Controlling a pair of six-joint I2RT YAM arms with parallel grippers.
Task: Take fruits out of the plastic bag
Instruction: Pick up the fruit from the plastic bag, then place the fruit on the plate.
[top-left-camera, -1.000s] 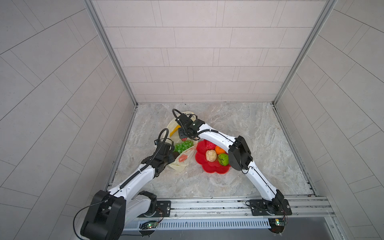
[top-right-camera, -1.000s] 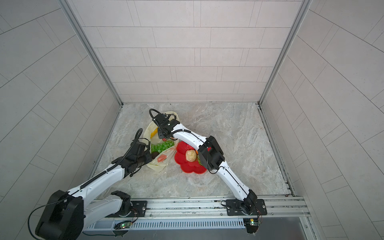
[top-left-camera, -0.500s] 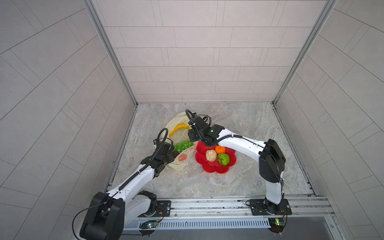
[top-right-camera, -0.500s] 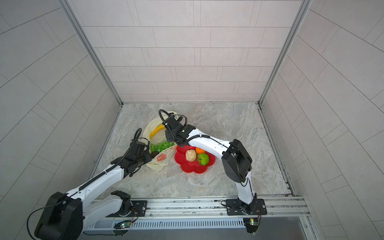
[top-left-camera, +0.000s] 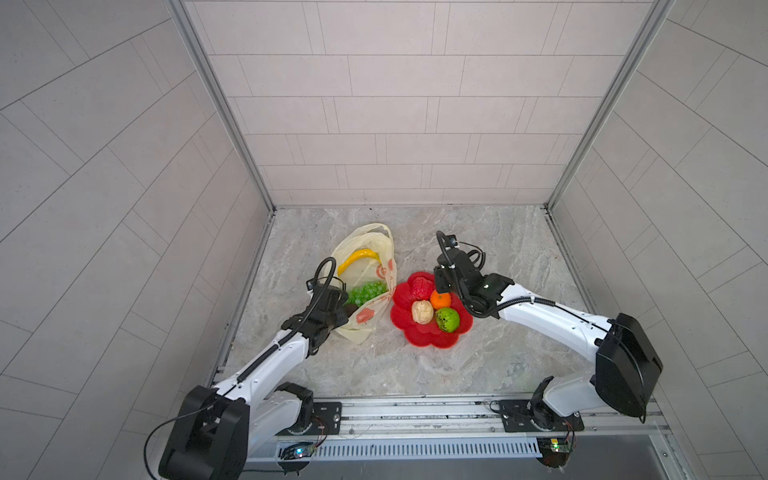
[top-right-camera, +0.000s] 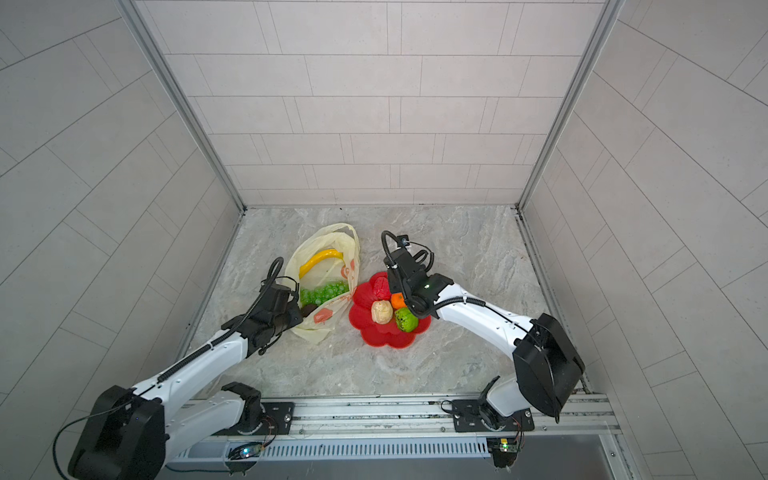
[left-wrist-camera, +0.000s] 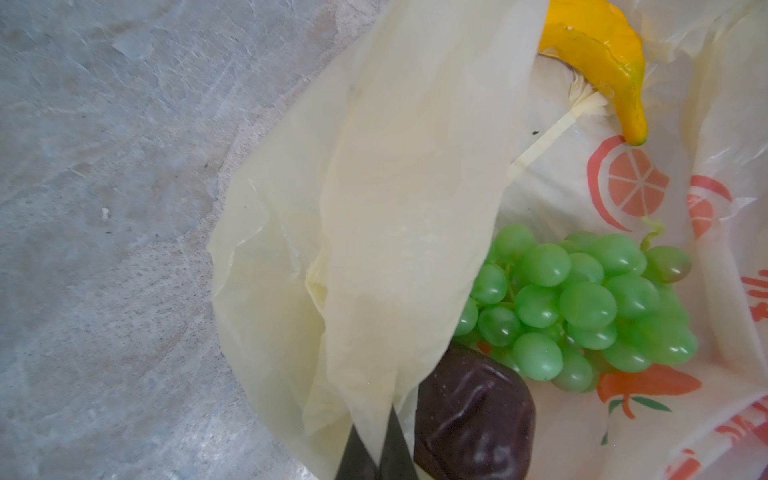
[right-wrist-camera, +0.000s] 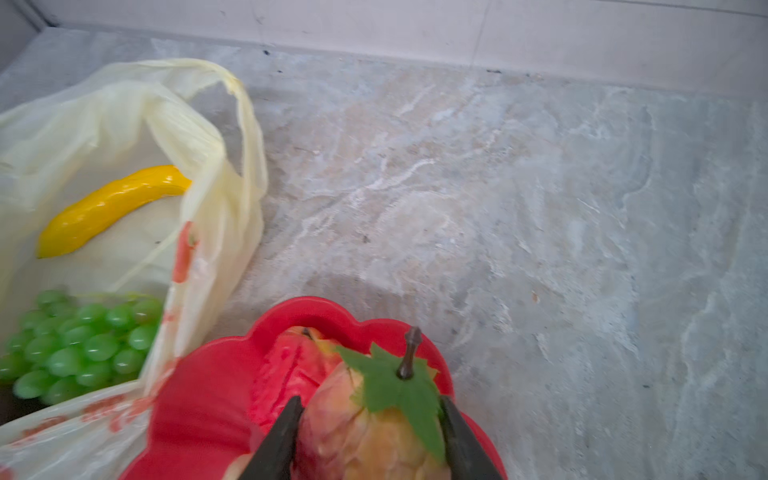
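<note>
1. The left gripper (left-wrist-camera: 374, 432) was pressed together on a fold of the thin, translucent pale-yellow plastic bag (top-left-camera: 385, 249). It pinched the film at the bag's near edge, on the grey marbled tabletop (top-left-camera: 498, 249).
2. The right gripper (right-wrist-camera: 370, 419) was clamped on a pink-beige toy fruit with a green leaf and brown stem (right-wrist-camera: 332, 411), one finger on each flank. It hung over the red flower-shaped plastic dish (top-left-camera: 432, 338), which sat just beside the bag.
3. Four pieces already lay in the dish: a red lumpy piece (top-left-camera: 422, 286), a small orange (top-left-camera: 440, 299), a beige wrinkled piece (top-left-camera: 422, 311) and a green apple (top-left-camera: 447, 319).
4. The bag held a yellow banana (top-left-camera: 357, 257) at its far end and a green grape bunch (top-left-camera: 366, 291) in the middle. A dark purple-brown piece (left-wrist-camera: 473, 411) sat right by the left gripper, and a red print showed on the film.
5. The step in hand looked like setting the held fruit down.
   - It would go best lowered onto a bare lobe of the dish, beside the red piece rather than on top of it.
   - The jaws should part only once the fruit rested, since the rim looked shallow and a dropped fruit could roll out.
   - The fingers would then need to spread clear of the leaf and lift straight up.
6. The left pinch should hold firm so the bag's mouth gapes for the next reach.
</note>
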